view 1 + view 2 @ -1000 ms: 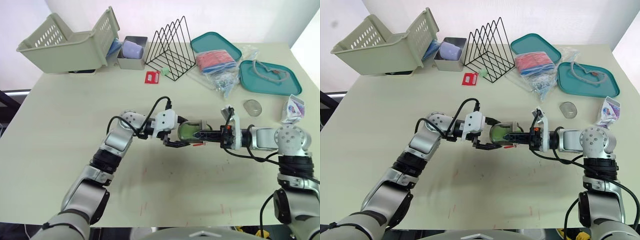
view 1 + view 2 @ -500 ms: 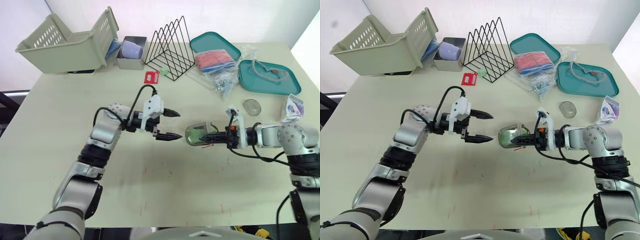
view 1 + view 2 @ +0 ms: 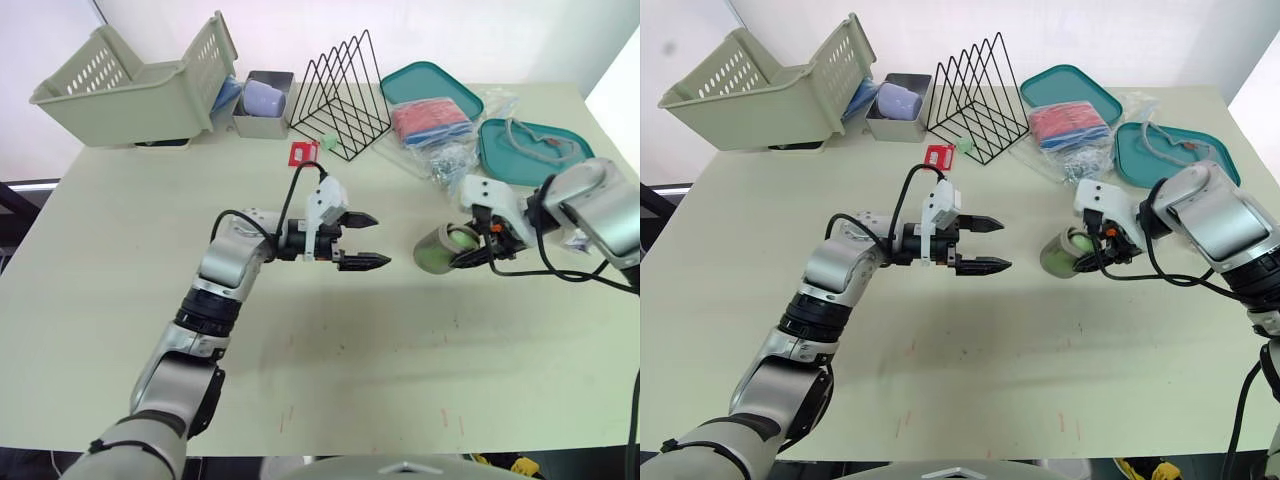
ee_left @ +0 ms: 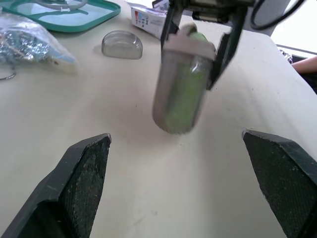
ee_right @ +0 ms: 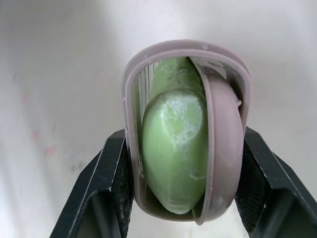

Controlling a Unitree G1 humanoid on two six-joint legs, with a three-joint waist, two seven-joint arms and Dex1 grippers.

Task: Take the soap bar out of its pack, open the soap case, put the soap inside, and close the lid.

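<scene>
Right pincer [image 3: 465, 248] clamps the soap case [image 4: 181, 87], green soap bar [image 5: 173, 148] inside.
The case is over the bench [image 3: 400, 340] right of centre, open end facing its pincer; the left pincer [image 3: 380, 240], spread wide and empty, points at it from nearby.

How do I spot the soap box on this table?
On the table, in front of the teal trays, the robot's right hand holds the soap case. It is small, grey and see-through, the only thing with a green soap bar inside.
</scene>
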